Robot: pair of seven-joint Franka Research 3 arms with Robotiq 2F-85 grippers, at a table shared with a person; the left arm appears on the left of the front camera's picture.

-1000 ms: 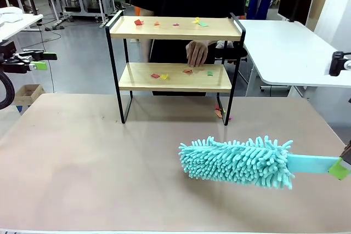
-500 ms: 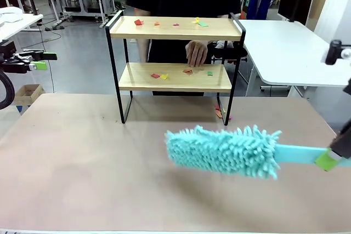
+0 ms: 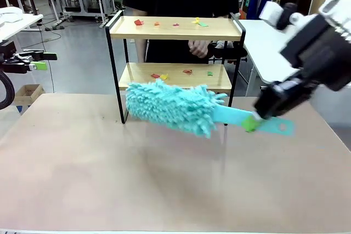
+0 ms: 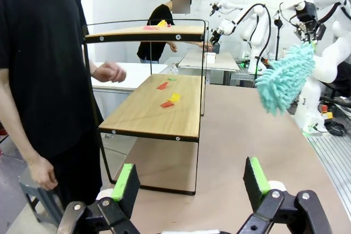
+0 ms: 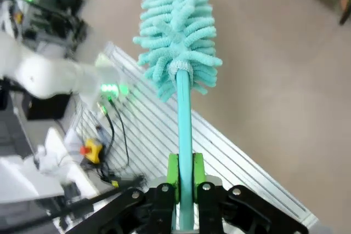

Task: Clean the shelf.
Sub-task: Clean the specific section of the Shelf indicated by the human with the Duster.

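Light was bright and even, with no glare. In the front view, motion blur smeared the teal duster [image 3: 173,108] and the right gripper [image 3: 253,120], and only a faint, soft shadow lay on the table [image 3: 181,173]. The left wrist view was sharp, though the shelf [image 4: 151,114] frame bowed with wide-angle distortion. The right wrist view's background was blurred.

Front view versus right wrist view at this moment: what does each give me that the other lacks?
Front view: the shelf with coloured paper scraps on both boards, the person's hand behind it, and the open left gripper off to the left.
Right wrist view: the handle pinched between green pads, seen close, and a ribbed metal plate beside the table.
Shared: the teal duster, held in the right gripper above the brown table.
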